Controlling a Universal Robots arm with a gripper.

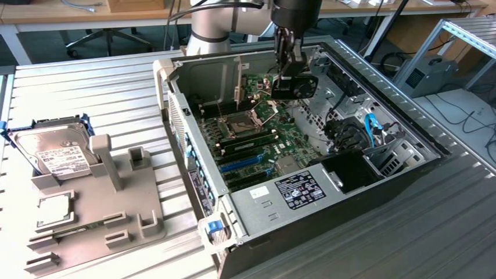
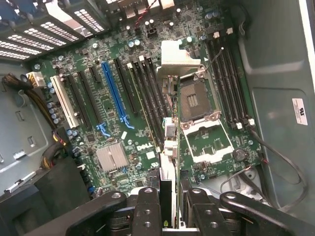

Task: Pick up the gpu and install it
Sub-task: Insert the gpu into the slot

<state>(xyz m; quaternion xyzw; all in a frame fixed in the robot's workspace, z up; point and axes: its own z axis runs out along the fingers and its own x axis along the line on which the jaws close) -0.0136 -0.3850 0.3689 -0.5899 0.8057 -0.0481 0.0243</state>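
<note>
In the wrist view we saw the gpu (image 2: 170, 147) edge-on, a thin strip with its flat faces turned away from us. Its near end was lost between the fingers (image 2: 147, 209) of the gripper (image 2: 169, 216), which the picture's edge cut off. In the exterior view the arm (image 1: 211, 23) ran out at the top edge and the computer case (image 1: 326, 238) at the bottom, and the print on the hard drive's label (image 1: 56, 158) was too small to read.
</note>
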